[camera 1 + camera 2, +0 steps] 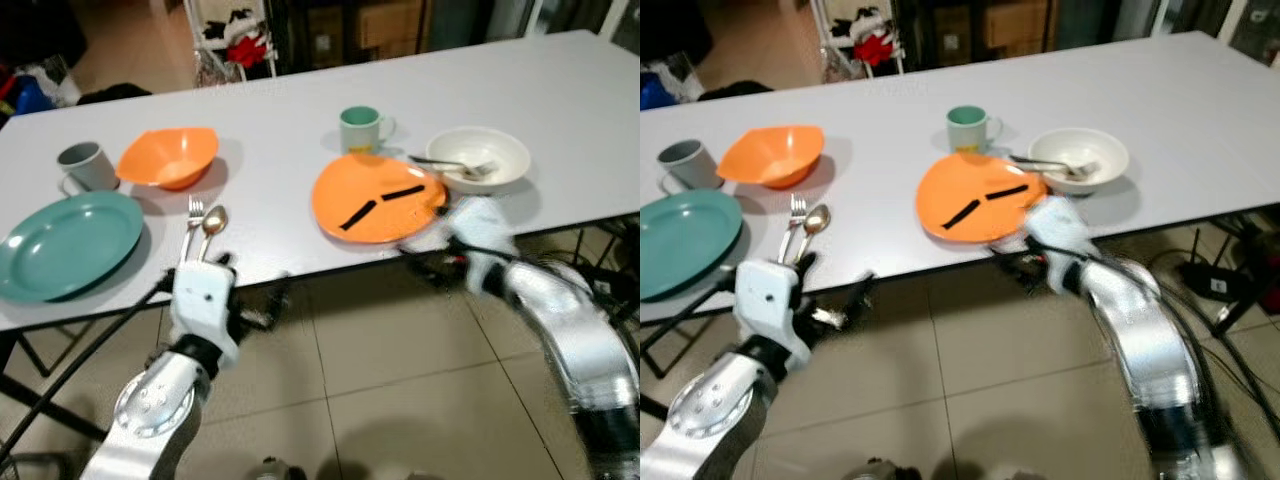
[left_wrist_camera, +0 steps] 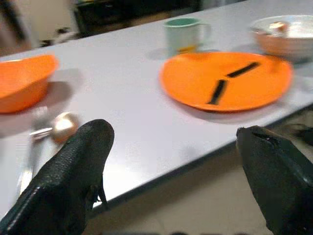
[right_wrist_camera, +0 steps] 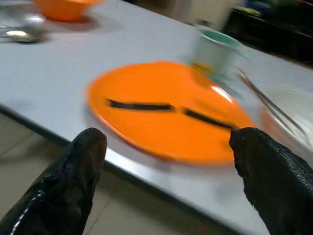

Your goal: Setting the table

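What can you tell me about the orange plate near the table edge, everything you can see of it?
The orange plate is round, shallow and glossy, plastic by the look, lying flat near the white table's front edge. Two black strips lie on it, nearly end to end. A green mug stands just behind it and a white bowl holding cutlery sits beside it. The right pincer is open, facing the plate's near rim, not touching it.

Right gripper (image 1: 437, 258) motion-blurred at table edge, teal plate (image 1: 675, 240) cut by frame edge
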Tool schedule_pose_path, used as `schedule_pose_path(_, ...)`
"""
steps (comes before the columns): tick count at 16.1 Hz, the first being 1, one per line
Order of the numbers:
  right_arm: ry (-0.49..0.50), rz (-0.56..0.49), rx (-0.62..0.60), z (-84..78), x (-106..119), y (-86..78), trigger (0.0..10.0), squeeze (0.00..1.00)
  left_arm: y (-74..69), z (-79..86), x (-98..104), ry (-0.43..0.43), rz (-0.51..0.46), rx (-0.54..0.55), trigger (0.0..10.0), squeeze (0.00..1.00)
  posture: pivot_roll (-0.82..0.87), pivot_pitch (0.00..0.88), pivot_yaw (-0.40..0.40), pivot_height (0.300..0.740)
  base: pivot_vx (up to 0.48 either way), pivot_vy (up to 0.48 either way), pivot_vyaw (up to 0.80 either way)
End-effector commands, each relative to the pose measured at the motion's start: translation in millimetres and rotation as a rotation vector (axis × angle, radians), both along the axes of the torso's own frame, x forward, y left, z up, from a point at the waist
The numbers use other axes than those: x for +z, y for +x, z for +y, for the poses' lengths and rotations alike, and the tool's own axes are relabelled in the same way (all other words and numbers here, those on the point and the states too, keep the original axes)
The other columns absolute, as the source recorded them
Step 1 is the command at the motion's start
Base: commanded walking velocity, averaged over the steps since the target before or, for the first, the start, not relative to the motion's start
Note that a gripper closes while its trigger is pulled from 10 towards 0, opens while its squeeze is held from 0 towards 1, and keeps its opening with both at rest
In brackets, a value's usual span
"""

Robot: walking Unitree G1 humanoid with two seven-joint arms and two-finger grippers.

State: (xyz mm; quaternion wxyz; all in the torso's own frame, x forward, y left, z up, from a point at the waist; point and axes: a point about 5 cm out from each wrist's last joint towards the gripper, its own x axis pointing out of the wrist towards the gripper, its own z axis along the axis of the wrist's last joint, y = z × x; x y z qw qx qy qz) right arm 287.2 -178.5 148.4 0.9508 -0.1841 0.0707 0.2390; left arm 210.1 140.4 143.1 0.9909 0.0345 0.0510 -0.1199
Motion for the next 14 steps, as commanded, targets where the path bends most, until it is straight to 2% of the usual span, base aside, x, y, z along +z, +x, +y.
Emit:
schedule_pose_path(1, 0.016, -0.033, -0.119, -5.9, 4, -5.8, 10.0, 0.0, 3.8, 3.7, -1, 0.012, -0.006, 0.06, 10.0, 0.28, -0.11, 0.0, 0.115, 0.74, 0.0, 0.0, 0.0)
schedule_pose_path(2, 0.079, -0.053, -0.212, -9.0, 1, -14.7, 10.0, 0.0, 7.3, 1.6, 0, 0.004, -0.016, 0.083, 10.0, 0.29, -0.13, 0.0, 0.12, 0.74, 0.0, -0.341, 0.0)
schedule_pose_path(4, 0.074, -0.035, -0.265, -7.1, -9, -36.5, 10.0, 0.0, 13.4, -5.9, 2, -0.026, -0.025, 0.093, 10.0, 0.31, -0.15, 0.004, 0.122, 0.74, 0.0, -0.433, 0.0)
schedule_pose_path(5, 0.1, -0.016, -0.295, -6.8, -8, -41.3, 10.0, 0.15, 14.0, -7.5, 1, -0.06, -0.021, 0.101, 10.0, 0.37, -0.15, 0.006, 0.121, 0.74, 0.0, -0.428, 0.0)
schedule_pose_path(6, 0.105, -0.009, -0.301, -6.2, -7, -43.6, 10.0, 0.31, 14.0, -8.6, 1, -0.079, -0.018, 0.103, 10.0, 0.59, -0.15, 0.007, 0.119, 0.74, 0.0, -0.356, 0.0)
schedule_pose_path(7, 0.118, -0.003, -0.3, -2.4, -5, -47.0, 10.0, 1.0, 13.3, -9.8, 0, -0.099, -0.015, 0.108, 10.0, 1.0, -0.15, 0.007, 0.115, 0.74, 0.0, 0.0, 0.0)
schedule_pose_path(10, 0.136, 0.011, -0.308, 3.1, -3, -47.3, 10.0, 1.0, 11.8, -11.3, 4, -0.067, -0.043, 0.105, 10.0, 1.0, -0.15, 0.008, 0.102, 0.74, 0.0, 0.0, 0.0)
schedule_pose_path(11, 0.141, 0.005, -0.303, 3.6, 0, -45.0, 10.0, 0.67, 12.2, -10.2, 6, -0.033, -0.065, 0.103, 10.0, 0.94, -0.15, 0.005, 0.098, 0.74, 0.0, 0.0, -0.55)
schedule_pose_path(12, 0.145, 0.001, -0.303, 3.3, 2, -41.6, 10.0, 0.0, 12.5, -8.7, 7, -0.028, -0.081, 0.106, 10.0, 0.93, -0.15, 0.004, 0.096, 0.74, 0.0, 0.0, -0.8)
schedule_pose_path(14, 0.149, 0.001, -0.305, 3.4, 6, -38.0, 10.0, 0.0, 13.1, -6.3, 8, -0.045, -0.089, 0.126, 10.0, 0.93, -0.15, 0.004, 0.096, 0.74, 0.0, 0.0, -0.8)
